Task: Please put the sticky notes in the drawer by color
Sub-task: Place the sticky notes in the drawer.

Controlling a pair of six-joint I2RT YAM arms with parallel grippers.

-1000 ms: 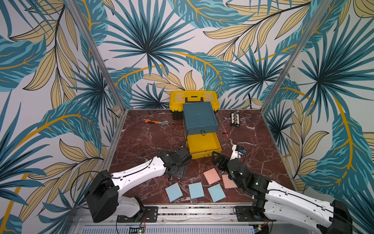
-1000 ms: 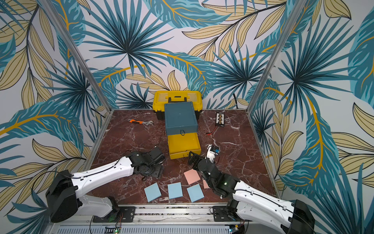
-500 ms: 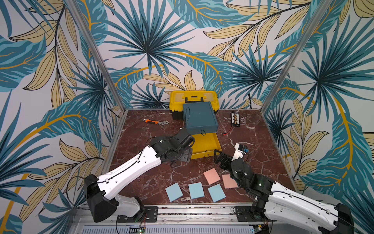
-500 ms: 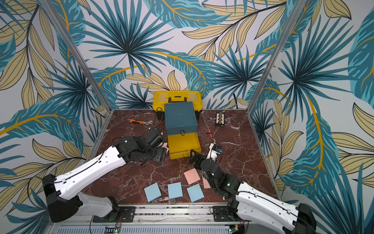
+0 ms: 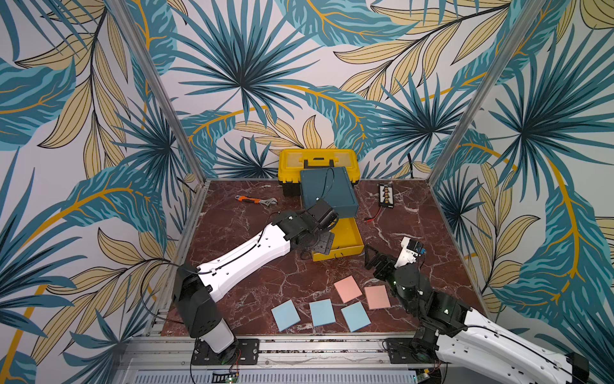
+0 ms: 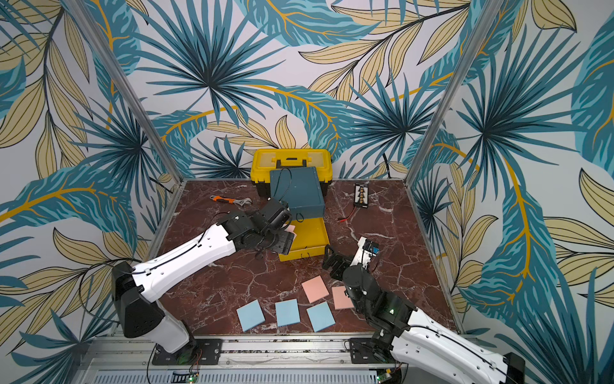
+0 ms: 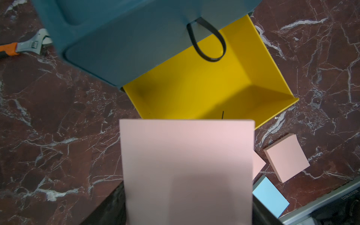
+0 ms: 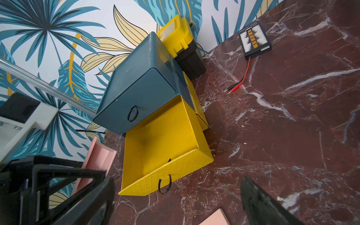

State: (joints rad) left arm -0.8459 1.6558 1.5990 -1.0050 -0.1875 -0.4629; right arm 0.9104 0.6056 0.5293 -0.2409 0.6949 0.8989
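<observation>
Since the left end effector (image 6: 288, 234) is clamped on a pink pad (image 7: 187, 171) at the edge of the open, empty yellow drawer (image 7: 194, 87), pinks look barely started. Two other pink pads (image 5: 348, 288) (image 5: 376, 297) and three blue pads (image 5: 285, 315) (image 5: 322, 312) (image 5: 356, 316) lie on the worktop (image 5: 239, 232); no greens showing. Right end effector (image 5: 374, 261) gapes wide, empty.

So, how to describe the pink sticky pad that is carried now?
Find the small dark teal chest at the back of the marble table, with its yellow drawer pulled open. Beside that drawer, the left claw grips a square pale pink paper pad; the other two pink pads lie flat on the table.
</observation>
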